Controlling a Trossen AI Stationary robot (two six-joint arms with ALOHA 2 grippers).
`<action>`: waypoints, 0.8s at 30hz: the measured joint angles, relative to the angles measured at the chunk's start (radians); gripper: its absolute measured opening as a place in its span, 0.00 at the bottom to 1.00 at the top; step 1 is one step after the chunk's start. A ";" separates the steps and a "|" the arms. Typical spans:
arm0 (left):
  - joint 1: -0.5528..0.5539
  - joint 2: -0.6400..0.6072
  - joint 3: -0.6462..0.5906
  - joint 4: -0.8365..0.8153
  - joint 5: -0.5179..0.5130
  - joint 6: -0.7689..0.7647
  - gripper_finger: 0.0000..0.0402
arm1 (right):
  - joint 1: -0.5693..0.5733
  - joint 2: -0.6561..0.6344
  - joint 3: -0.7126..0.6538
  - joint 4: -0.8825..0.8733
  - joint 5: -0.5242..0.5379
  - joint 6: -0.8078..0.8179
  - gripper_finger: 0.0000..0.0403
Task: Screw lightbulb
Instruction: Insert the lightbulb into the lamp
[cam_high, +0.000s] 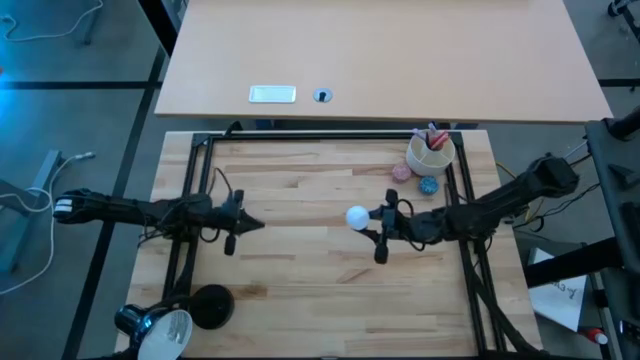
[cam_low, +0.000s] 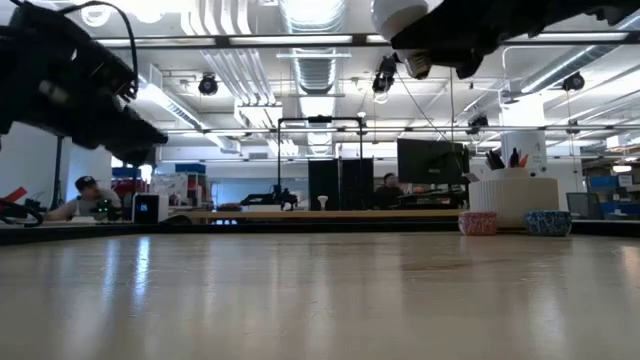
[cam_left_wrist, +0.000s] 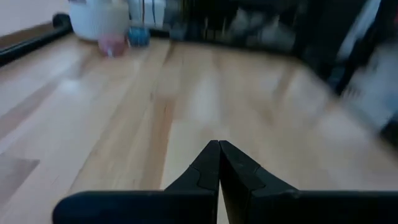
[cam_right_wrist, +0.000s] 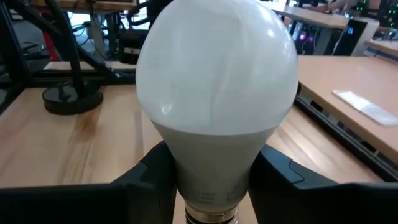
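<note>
slippage threatens: right gripper (cam_right_wrist: 211, 180) fingers pinch the smooth matte white globe lightbulb (cam_right_wrist: 214, 81) by its neck, aloft; black desk lamp (cam_high: 170, 322) sits well apart. left gripper (cam_left_wrist: 219, 163) fingers closed, empty.

Beyond the butcher-block table (cam_high: 300, 270), a tan desk (cam_high: 400, 60) stands against its far edge, and behind it an open workshop with ceiling strip lights (cam_low: 310, 40), exposed ducts (cam_low: 316, 75), and dark monitors (cam_low: 430, 160).
</note>
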 joint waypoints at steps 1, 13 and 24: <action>0.000 0.000 0.000 0.040 -0.001 -0.039 0.00 | -0.003 0.007 0.007 0.004 0.000 -0.003 0.35; 0.004 0.006 0.023 0.440 0.131 -0.108 0.00 | -0.075 0.110 0.097 0.071 0.000 -0.021 0.35; 0.002 0.021 0.463 -0.313 0.561 0.041 0.00 | -0.099 0.196 0.218 0.068 -0.002 -0.036 0.35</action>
